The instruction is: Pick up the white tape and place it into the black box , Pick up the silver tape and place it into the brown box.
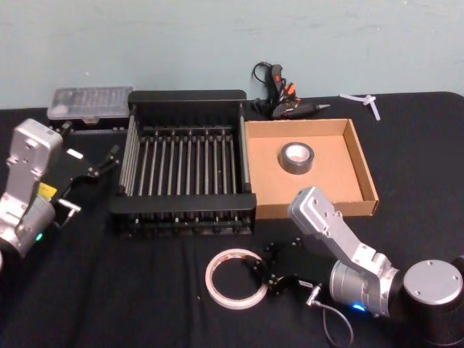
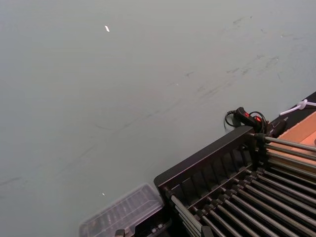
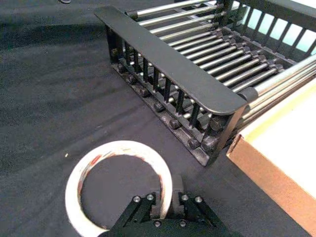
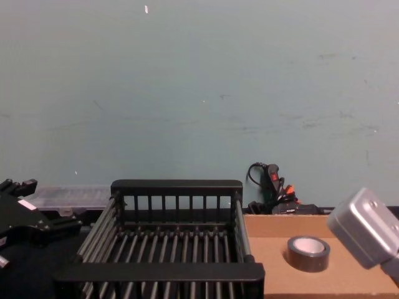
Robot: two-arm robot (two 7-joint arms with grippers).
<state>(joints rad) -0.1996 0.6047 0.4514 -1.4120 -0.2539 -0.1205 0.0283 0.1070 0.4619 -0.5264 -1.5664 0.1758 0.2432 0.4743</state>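
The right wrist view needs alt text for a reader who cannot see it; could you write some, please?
The right gripper is shut on the white tape, pinching its rim as the roll lies flat on black cloth. Beyond stand the black box and a corner of the brown box.

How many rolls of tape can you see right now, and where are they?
2. The silver tape lies inside the brown box. The white tape lies on the table in front of the black box, its rim between the right gripper fingers.

Scuffed pale blue-green wall (image 4: 199, 81) behind a table (image 1: 109, 304) draped in black cloth, evenly lit.
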